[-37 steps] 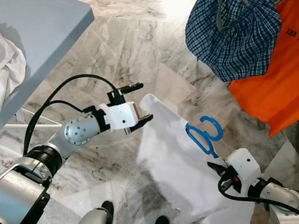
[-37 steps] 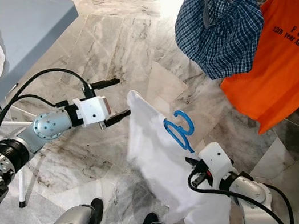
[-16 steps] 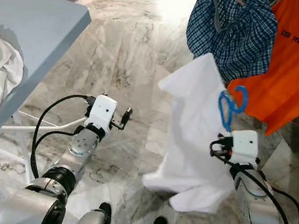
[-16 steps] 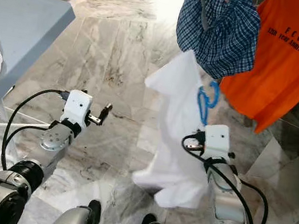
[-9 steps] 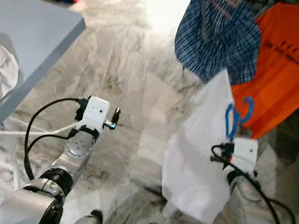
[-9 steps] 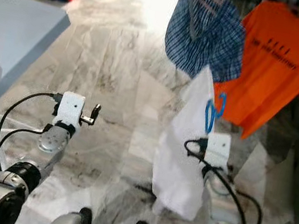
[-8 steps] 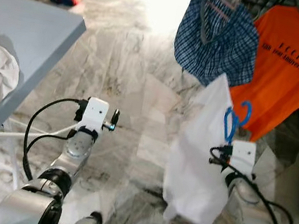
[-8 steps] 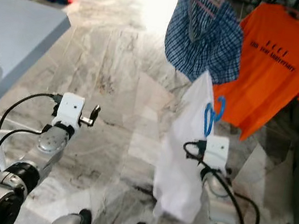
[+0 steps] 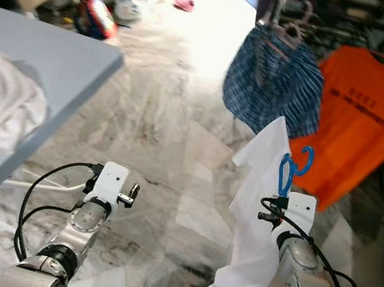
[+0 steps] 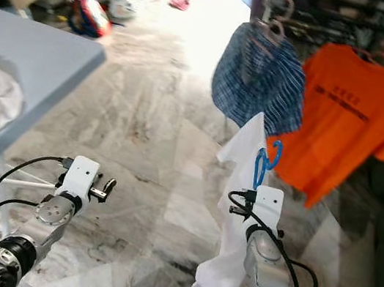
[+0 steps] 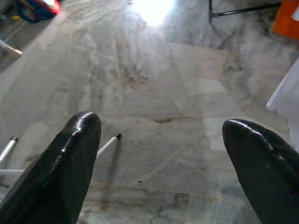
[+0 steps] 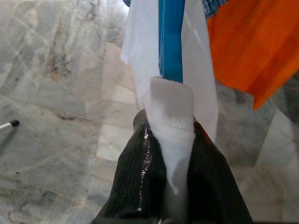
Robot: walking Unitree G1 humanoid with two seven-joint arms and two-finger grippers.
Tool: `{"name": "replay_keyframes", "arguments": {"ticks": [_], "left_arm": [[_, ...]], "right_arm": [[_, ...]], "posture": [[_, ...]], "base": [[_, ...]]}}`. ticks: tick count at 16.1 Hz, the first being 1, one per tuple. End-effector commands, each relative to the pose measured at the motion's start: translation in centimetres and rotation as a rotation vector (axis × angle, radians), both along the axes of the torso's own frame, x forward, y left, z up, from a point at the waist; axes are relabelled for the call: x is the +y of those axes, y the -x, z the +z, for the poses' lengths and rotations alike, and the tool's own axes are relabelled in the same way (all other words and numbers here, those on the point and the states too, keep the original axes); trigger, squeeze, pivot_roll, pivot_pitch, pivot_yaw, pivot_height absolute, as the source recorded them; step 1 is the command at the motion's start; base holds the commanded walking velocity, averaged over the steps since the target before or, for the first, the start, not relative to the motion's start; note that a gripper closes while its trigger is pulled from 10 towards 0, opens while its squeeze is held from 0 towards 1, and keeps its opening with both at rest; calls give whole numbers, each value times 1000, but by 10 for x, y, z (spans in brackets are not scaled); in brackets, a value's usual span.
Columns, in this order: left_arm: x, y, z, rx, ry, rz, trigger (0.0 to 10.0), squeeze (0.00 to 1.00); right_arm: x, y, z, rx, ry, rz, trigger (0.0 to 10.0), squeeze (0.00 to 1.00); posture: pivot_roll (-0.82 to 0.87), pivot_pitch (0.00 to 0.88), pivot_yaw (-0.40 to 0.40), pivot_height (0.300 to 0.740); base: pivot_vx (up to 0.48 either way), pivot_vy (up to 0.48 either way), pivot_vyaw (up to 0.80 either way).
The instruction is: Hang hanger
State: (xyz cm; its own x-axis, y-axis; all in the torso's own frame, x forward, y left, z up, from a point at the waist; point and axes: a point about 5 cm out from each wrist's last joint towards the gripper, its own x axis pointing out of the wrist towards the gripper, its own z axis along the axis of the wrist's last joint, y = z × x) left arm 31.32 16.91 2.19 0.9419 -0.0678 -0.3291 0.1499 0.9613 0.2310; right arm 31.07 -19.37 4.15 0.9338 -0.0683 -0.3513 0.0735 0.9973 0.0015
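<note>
Right gripper clamped on a white shirt carried on a blue hanger; left gripper spread apart and holding nothing.

Head views: the right gripper holds the blue hanger upright, its hook directly above the gripper, with the white shirt draped below over the marble floor. Behind hang a blue checked shirt and an orange T-shirt, apparently on a rack. The left gripper is low and well apart, near a blue table bearing a white cloth.
Right wrist view: both fingers press together on the shirt's collar, the hanger's stem rising just beyond them.
Left wrist view: the fingers stand wide apart over bare floor, the shirt's edge at one side.
</note>
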Motion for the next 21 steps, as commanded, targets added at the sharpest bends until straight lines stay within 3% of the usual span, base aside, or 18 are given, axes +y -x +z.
{"name": "replay_keyframes", "arguments": {"ticks": [1,14,15,19,21], "left_arm": [[2,3,-4,23,-7,0,10000,0],[4,6,-8,40,-10,14,10000,0],[25,16,-10,16,9,43,10000,0],[33,-19,28,-49,-30,7,10000,0],[33,-20,29,-47,-33,22,10000,0]], "right_arm": [[0,-5,8,-45,-7,-8,10000,0],[1,-5,5,-34,-17,-9,10000,0],[13,34,-44,141,-56,56,10000,0],[4,12,-18,10,26,11,10000,0],[6,9,-18,1,31,17,10000,0]], "posture": [[-7,23,-24,740],[-4,19,-24,740],[55,66,-39,740],[53,74,-43,740],[44,74,-34,740]], "base": [[0,0,0],[0,0,0],[0,0,0],[0,0,0],[0,0,0]]}}
